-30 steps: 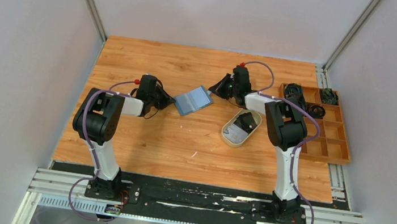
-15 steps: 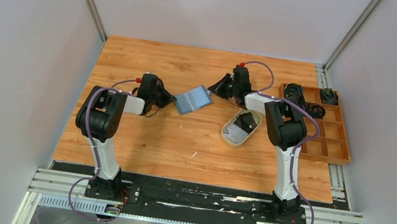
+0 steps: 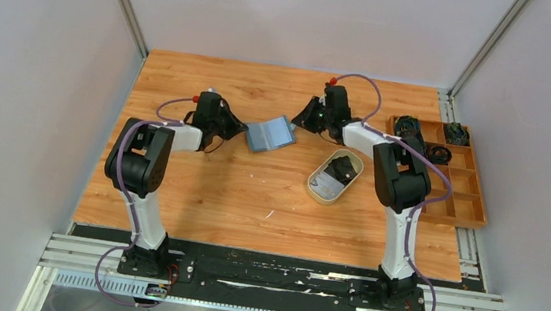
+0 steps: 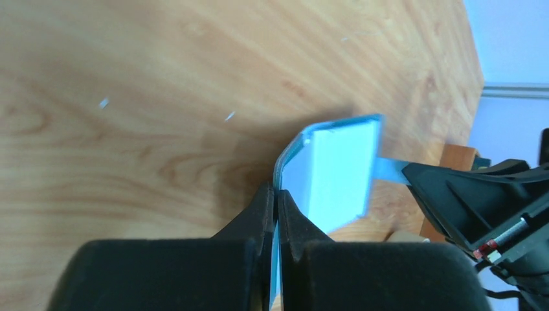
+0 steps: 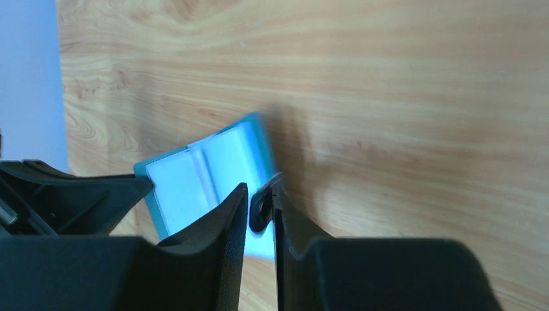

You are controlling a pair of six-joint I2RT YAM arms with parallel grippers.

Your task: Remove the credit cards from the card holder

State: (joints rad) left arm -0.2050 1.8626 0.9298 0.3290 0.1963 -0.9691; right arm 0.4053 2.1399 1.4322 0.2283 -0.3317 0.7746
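The teal-blue card holder (image 3: pixel 271 133) is held open between my two grippers, a little above the wooden table. My left gripper (image 3: pixel 242 130) is shut on its left edge, seen close in the left wrist view (image 4: pixel 276 197) with the holder (image 4: pixel 336 168) just past the tips. My right gripper (image 3: pixel 298 122) is opening at its right edge at the dark snap tab (image 5: pixel 262 208). The holder (image 5: pixel 213 165) shows pale inner panels; I cannot tell whether they are cards or pockets. A black credit card (image 3: pixel 344 168) and a whitish one (image 3: pixel 324 184) lie in the beige oval tray (image 3: pixel 314 193).
A wooden compartment organizer (image 3: pixel 455 185) with dark cables stands at the table's right edge. The oval tray sits just in front of the right arm. Grey walls enclose the table on the left, back and right.
Both grippers have moved a little upward, carrying the open card holder with them. The left grip still holds, but the right gripper is opening.
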